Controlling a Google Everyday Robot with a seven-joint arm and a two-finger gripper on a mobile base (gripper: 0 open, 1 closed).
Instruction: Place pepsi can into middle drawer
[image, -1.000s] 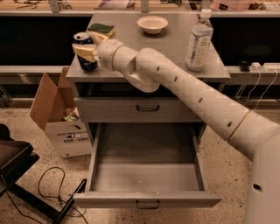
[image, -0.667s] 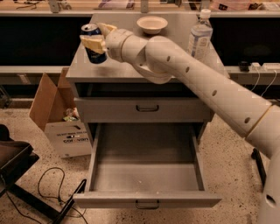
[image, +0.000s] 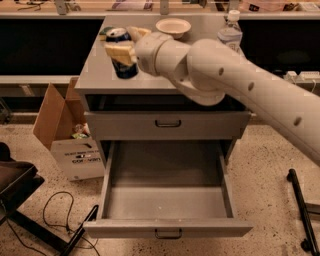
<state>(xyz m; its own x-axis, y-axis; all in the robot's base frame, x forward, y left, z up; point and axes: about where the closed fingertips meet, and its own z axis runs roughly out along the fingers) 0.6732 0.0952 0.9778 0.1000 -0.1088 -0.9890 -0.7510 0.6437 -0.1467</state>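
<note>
The pepsi can (image: 125, 67), dark blue with a silver top, is over the left part of the cabinet top (image: 100, 75), upright between my cream fingers (image: 119, 51). My gripper (image: 126, 46) is shut on the can; the can hangs above the top. My white arm reaches in from the right. The middle drawer (image: 167, 227) is pulled out wide below, with nothing on its flat grey floor and its black handle on the front panel.
The upper drawer front (image: 200, 125) is shut. A clear water bottle (image: 230, 32) stands at the right of the top, and a white bowl (image: 173, 26) at the back. A cardboard box (image: 70, 140), a black chair base (image: 20, 200) and cables are at the left; a black pole (image: 300, 210) lies on the floor at the right.
My gripper has moved to the right along the cabinet top with the pepsi can between its fingers. The drawer has stayed open.
</note>
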